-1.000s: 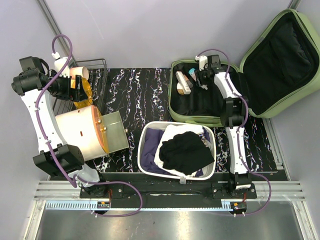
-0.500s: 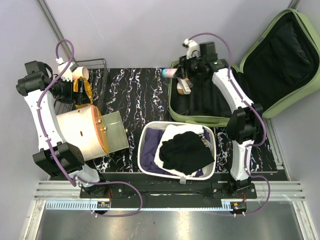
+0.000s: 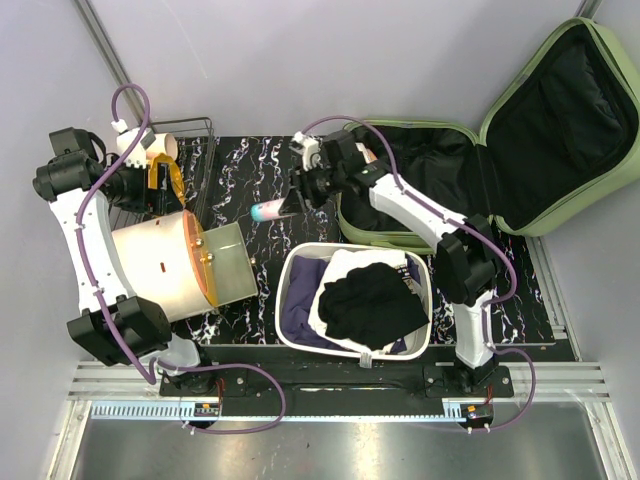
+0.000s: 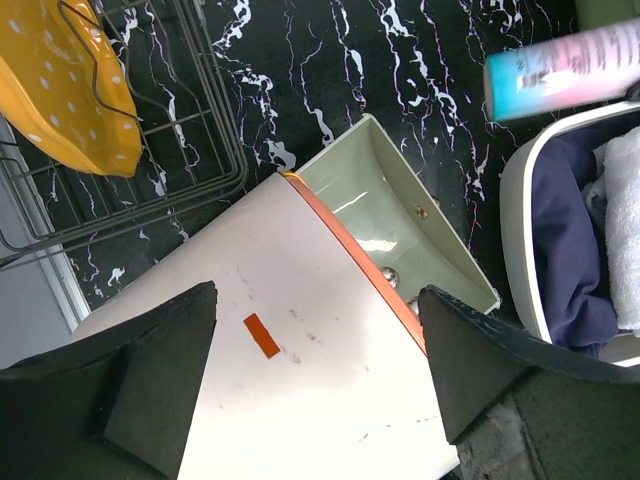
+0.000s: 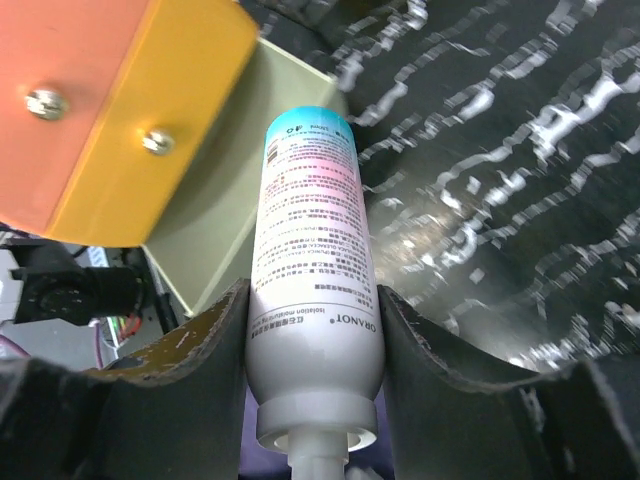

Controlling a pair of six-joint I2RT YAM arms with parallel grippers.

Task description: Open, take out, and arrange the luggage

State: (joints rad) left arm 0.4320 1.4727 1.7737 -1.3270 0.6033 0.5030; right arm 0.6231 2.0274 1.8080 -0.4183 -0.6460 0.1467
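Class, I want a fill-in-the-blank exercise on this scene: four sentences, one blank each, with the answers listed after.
1. The right gripper is shut on a pink-and-blue ____.
2. The olive-green luggage lies with its lid ____.
3. The white basket is filled with ____.
4. The left gripper hovers over the orange-lidded bin, its jaws ____.

Missing words: bottle; open; clothes; open.

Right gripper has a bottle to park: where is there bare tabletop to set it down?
Best: the bare marble tabletop strip between the wire rack and the luggage, beyond the white bin, under the bottle in the right gripper. A narrower patch lies right of the white bin. The left side is crowded by the lidded bin.
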